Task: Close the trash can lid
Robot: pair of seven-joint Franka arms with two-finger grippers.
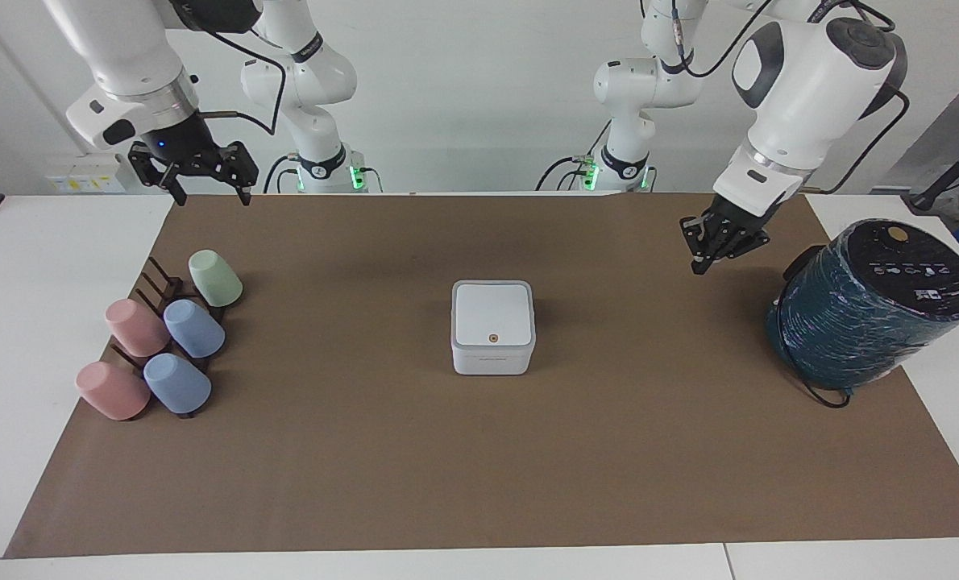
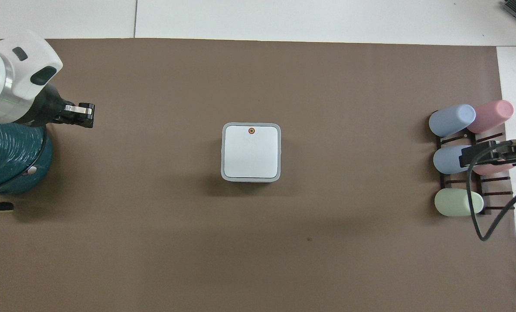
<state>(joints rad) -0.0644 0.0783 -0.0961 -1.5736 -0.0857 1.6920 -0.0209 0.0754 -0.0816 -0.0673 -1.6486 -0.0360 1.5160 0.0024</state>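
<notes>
The white square trash can (image 1: 491,359) stands in the middle of the brown mat. Its lid (image 1: 492,312) lies flat and shut on it, with the orange-brown dot at the edge farther from the robots. The lid also shows in the overhead view (image 2: 251,151). My left gripper (image 1: 697,263) is shut and empty, raised over the mat beside the teal cylinder, well apart from the can; it also shows in the overhead view (image 2: 87,116). My right gripper (image 1: 212,196) is open and empty, held high at the right arm's end of the table, where the arm waits.
A large dark teal cylinder with a black top (image 1: 866,314) stands at the left arm's end of the mat. A dark rack with several pastel cups (image 1: 165,346) lies at the right arm's end. The brown mat (image 1: 479,475) covers the table's middle.
</notes>
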